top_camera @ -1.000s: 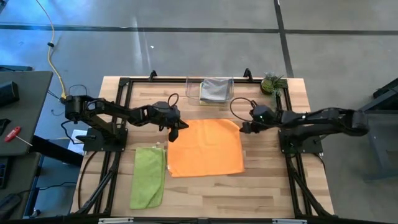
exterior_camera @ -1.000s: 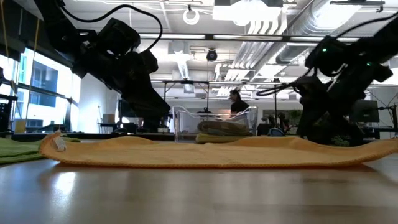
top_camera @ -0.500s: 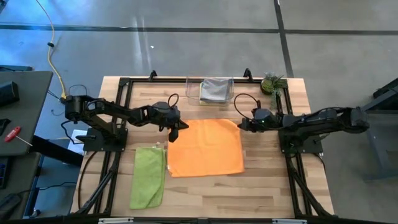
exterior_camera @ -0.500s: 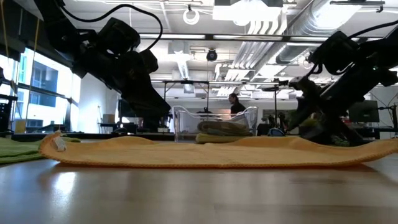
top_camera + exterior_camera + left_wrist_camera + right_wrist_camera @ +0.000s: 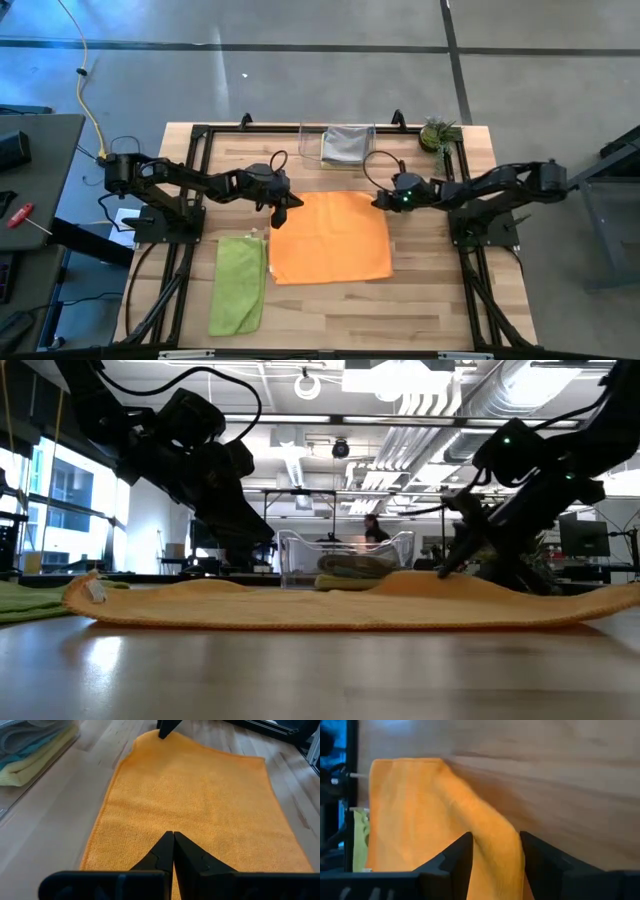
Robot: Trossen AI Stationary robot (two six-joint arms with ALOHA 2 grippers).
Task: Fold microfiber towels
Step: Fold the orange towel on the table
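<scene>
Orange microfiber towel (image 5: 331, 238) is spread flat on the wooden table (image 5: 430, 300). Its far corner is straddled by the parted fingers of the right gripper (image 5: 495, 852), not yet pinched. The opposite far corner lies flat below the clenched left gripper (image 5: 173, 842). A lime green towel (image 5: 238, 285) is laid beside it.

Between the right gripper's (image 5: 495, 865) two fingers (image 5: 455, 860) the gap is filled by a raised corner of the orange towel (image 5: 330, 238); bare counter (image 5: 545, 780) lies open beyond them. The left gripper's (image 5: 173, 851) fingers are pressed together above that towel, whose flat cloth stretches unobstructed ahead. Off to one side of them stands the clear bin (image 5: 338, 146) of folded towels, blocking that way.
</scene>
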